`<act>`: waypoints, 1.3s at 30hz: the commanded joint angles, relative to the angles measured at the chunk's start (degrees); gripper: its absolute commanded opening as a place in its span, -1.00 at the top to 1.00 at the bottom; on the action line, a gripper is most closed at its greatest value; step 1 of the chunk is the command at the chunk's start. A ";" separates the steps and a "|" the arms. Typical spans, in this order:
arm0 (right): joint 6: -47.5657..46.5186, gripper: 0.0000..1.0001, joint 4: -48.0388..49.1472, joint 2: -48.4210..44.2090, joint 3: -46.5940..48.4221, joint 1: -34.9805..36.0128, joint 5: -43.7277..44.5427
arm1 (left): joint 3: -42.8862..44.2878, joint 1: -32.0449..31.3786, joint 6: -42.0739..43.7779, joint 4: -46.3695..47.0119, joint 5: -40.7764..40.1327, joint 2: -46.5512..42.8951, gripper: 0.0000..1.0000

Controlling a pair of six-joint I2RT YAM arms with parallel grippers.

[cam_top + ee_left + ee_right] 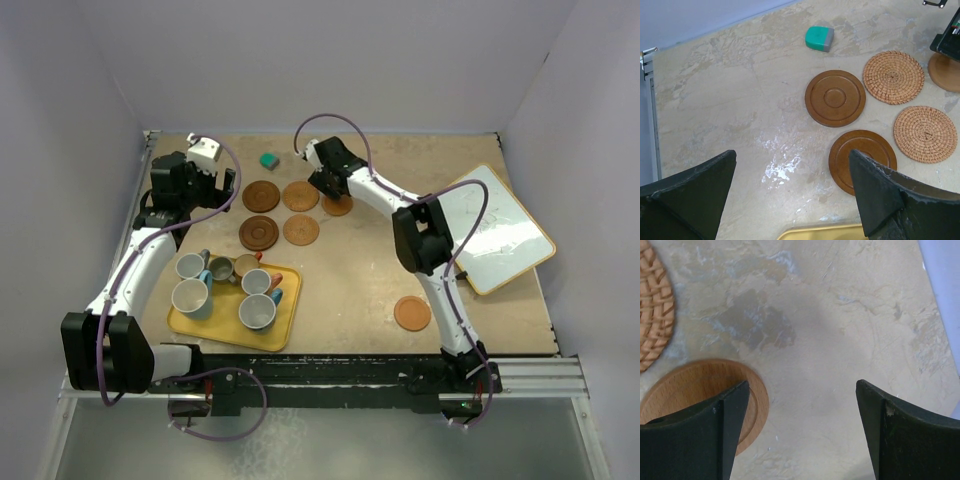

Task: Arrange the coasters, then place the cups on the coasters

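Jaws wide and empty, the right gripper [801, 390] is hovering over the pale coaster [700, 374] ending the far row, likely building a grid, while the equally wide left gripper [792, 156] is idling, a stray coaster [411, 313] is lying well apart and the cups [190, 297] are waiting on the yellow tray [285, 338].

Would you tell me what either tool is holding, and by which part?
Nothing is held; the left tool and the right tool are both open and empty.
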 commanded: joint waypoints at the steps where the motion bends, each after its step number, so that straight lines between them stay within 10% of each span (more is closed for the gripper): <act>1: -0.88 -0.80 -3.91 4.55 3.88 -0.93 1.14 | -0.16 0.38 -0.84 2.76 1.10 -2.11 -0.80; 22: 0.08 -0.82 -8.95 -10.15 2.03 -1.54 -4.90 | -0.15 0.39 -1.12 2.60 2.01 -2.27 -0.80; 39: -3.37 -0.82 -17.48 -48.84 -36.50 -1.64 -15.12 | -0.58 0.39 -1.69 3.42 4.36 -2.42 -0.80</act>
